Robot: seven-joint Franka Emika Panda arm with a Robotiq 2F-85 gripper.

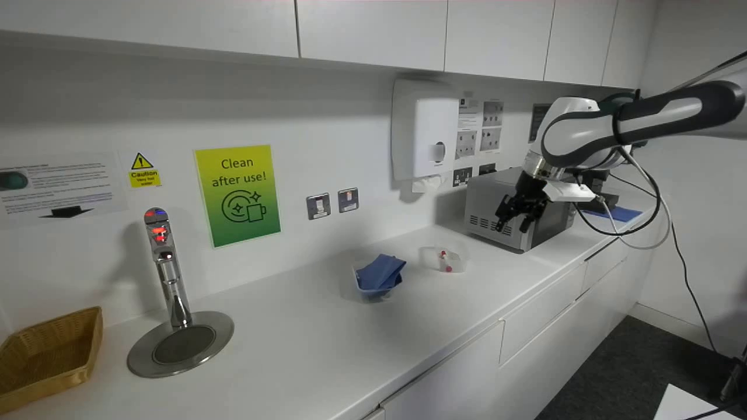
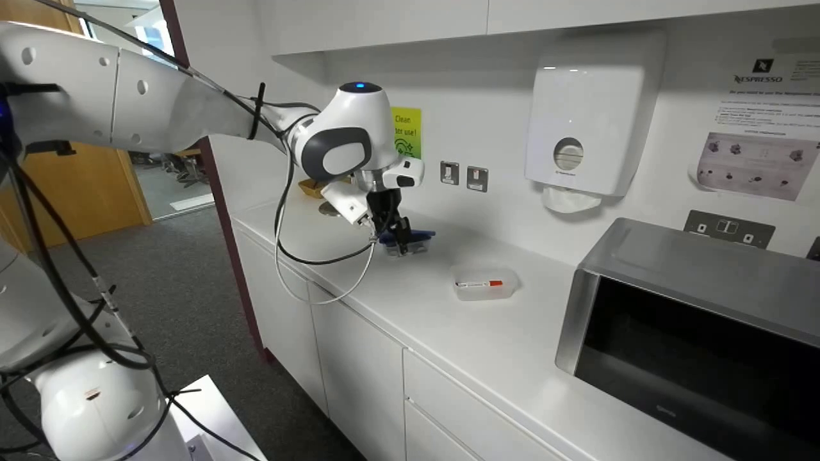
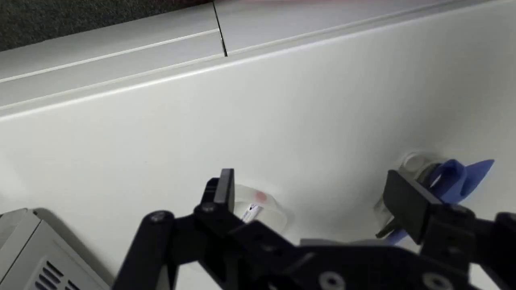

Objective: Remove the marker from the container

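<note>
One marker lies inside the clear tub; higher than the tub, my gripper hangs spread and empty. I judge this the approach: next, centre over the tub, descend, pinch.

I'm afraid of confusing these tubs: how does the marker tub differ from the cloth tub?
The marker tub holds a marker lying low inside; blue cloth sticks up out of the cloth tub. The marker tub stands nearer the microwave, the cloth tub nearer the tap. Both are see-through and sit on the counter.
</note>
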